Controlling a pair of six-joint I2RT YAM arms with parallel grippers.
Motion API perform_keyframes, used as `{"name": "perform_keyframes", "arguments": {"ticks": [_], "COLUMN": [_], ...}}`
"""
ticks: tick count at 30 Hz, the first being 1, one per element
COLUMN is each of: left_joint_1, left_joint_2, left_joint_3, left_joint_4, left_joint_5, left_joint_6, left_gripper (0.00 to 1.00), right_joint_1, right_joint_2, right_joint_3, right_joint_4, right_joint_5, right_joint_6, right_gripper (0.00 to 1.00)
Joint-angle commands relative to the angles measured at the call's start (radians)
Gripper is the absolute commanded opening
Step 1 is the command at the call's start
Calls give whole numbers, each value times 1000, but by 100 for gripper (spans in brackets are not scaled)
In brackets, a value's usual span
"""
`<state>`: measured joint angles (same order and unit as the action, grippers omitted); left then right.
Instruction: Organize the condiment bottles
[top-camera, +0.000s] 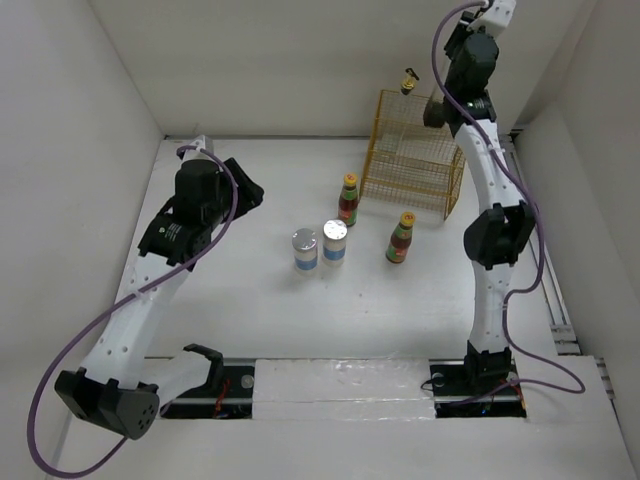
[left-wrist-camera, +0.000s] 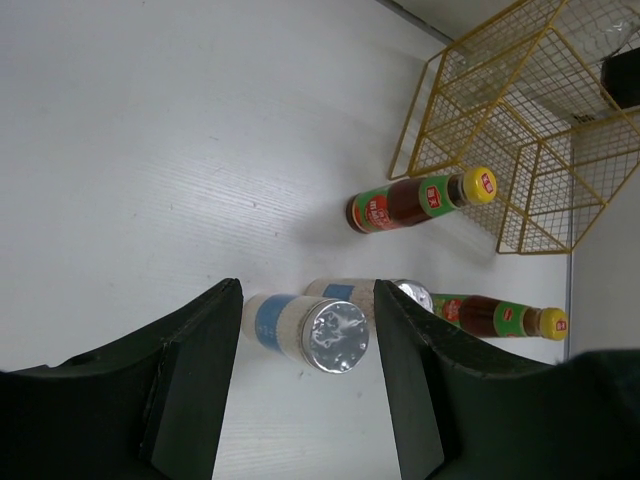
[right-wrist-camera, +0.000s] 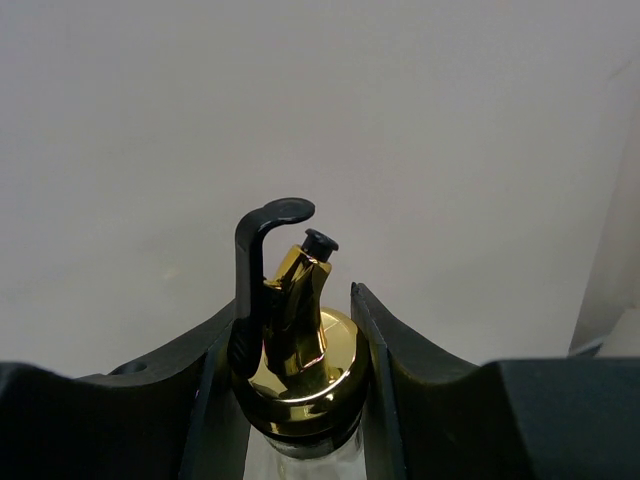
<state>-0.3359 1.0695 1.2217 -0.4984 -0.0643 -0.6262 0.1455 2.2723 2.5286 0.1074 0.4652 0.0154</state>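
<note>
Left gripper (left-wrist-camera: 308, 288) well above the table, jaws apart; right arm (top-camera: 483, 165) stretched high, right gripper (right-wrist-camera: 296, 303) clamping gold-spout bottle (right-wrist-camera: 300, 365).

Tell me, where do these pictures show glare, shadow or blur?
Right wrist view: bright highlights on the gold top of the glass bottle, the dark fingers nearly featureless. Left wrist view: the silver lid of the white cylinder glints, the table evenly bright. Top external view: sharp, soft faint shadows, sheen on the clear strip by the arm bases.
</note>
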Motion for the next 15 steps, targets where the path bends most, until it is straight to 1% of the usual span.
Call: {"name": "perform_keyframes", "arguments": {"ticks": [1, 10, 14, 15], "left_joint_1": [6, 6, 6, 6], "left_joint_2": [3, 12, 12, 12], "left_joint_3": [35, 35, 25, 25], "left_joint_4": [4, 4, 14, 14], "left_joint_5": [-14, -5, -5, -5], "left_joint_6": [3, 3, 3, 3], "left_gripper": [51, 51, 51, 51], "right_joint_1": [23, 51, 51, 51], "right_joint_2": [-80, -198, -238, -249], "right_joint_3": [-88, -352, -430, -448], "right_joint_4": [129, 140, 115, 115], "right_joint_5": [15, 6, 6, 6], "right_joint_6": [15, 15, 15, 15], "right_gripper": [0, 0, 9, 16]}}
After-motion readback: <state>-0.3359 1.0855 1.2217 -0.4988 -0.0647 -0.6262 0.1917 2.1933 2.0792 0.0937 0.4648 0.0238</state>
